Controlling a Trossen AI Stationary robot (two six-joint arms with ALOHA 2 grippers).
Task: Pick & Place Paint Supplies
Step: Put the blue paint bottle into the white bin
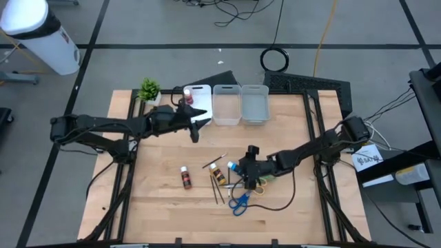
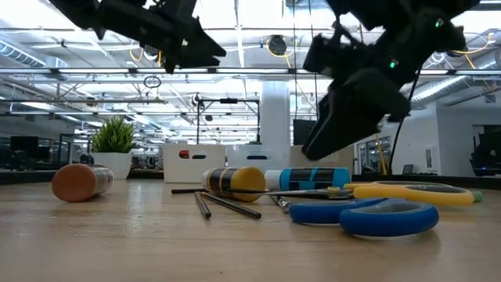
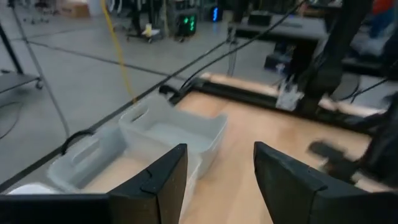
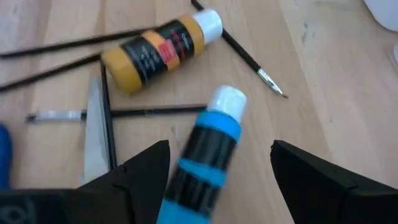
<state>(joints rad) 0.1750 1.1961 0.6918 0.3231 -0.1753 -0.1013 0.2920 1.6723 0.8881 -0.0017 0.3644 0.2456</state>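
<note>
I am looking down on the wooden counter, the biggest thing in my view, with 3 whitish bins standing in a row along its far edge and a small potted plant near the far left corner.

My left arm is reaching across the far side, its left pincer hanging above the counter just in front of the leftmost bin — the wrist view is showing its fingers spread apart with nothing between them, 2 of the bins lying beyond.

My right arm is coming in from the right, and the right pincer is hovering low over the pile of supplies near the counter's middle. Its fingers are spread wide on either side of the blue paint bottle, which is lying on its side between them, white cap pointing away; I am not seeing contact yet.

Just beyond it the yellow paint bottle is lying on its side too, with thin dark brushes scattered around and under it. The blue-handled scissors are lying at the near edge of the pile, the yellow-handled scissors just behind them in the low view.

Well apart to the left, a brown paint bottle is lying alone.
</note>
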